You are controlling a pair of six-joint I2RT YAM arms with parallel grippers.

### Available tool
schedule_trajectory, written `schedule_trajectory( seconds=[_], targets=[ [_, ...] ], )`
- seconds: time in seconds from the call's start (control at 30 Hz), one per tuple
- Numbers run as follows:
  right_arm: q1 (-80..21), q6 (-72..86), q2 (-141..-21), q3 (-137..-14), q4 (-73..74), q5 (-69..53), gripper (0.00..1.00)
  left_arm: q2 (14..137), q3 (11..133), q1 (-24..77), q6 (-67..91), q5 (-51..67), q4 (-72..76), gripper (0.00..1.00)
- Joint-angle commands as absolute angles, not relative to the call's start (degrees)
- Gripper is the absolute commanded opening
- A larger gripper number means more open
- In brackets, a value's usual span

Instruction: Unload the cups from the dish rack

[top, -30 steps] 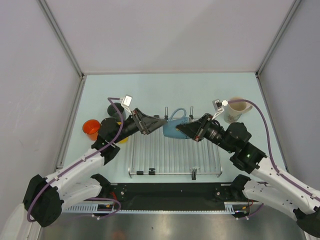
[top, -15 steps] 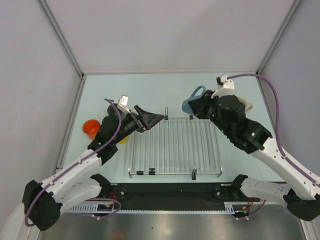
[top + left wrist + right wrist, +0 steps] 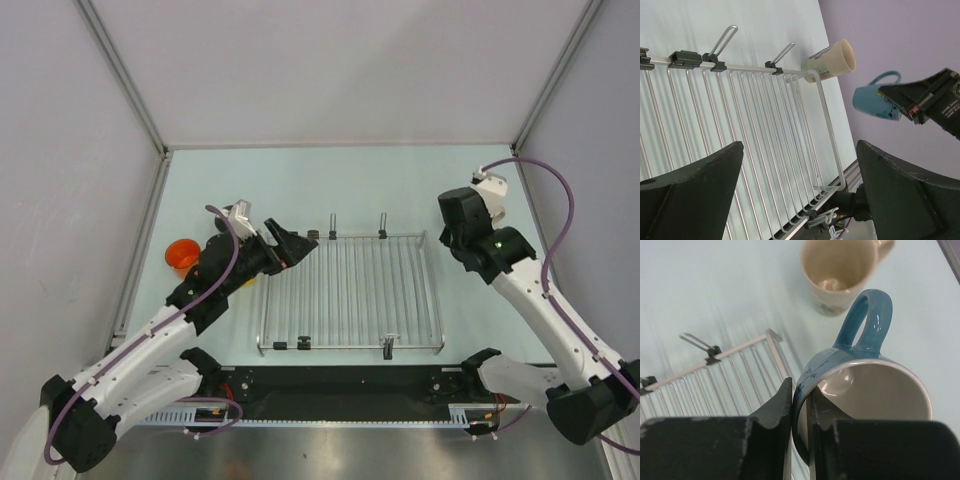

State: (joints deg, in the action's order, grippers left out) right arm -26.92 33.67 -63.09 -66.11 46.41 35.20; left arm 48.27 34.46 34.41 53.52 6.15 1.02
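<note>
Item: blue mug [image 3: 867, 395], off the dish rack [image 3: 350, 292] and held in the air just past its right end, near the cream mug [image 3: 840, 270] standing on the table [image 3: 300, 190]. The right gripper [image 3: 799, 410] is pinched narrow on the rim wall, away from the handle. Apparently glazed ceramic: rigid, light, slick, chip-prone, so rim or handle both serve as holds. The left gripper [image 3: 799, 150] is spread wide and empty above the rack's far-left corner.
</note>
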Motion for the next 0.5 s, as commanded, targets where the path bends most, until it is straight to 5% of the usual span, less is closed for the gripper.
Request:
schedule_trajectory(
  seconds=[0.0,0.47],
  targets=[
    [-24.1,36.3,-58.0,-64.7,46.6,35.9,0.0,48.4,33.8,34.1,53.2,6.3,1.1,1.0],
    [-16.7,41.0,-60.5,-55.2,45.9,30.2,0.0,48.4,31.6,34.1,54.4,7.3,1.3,1.0]
  ],
)
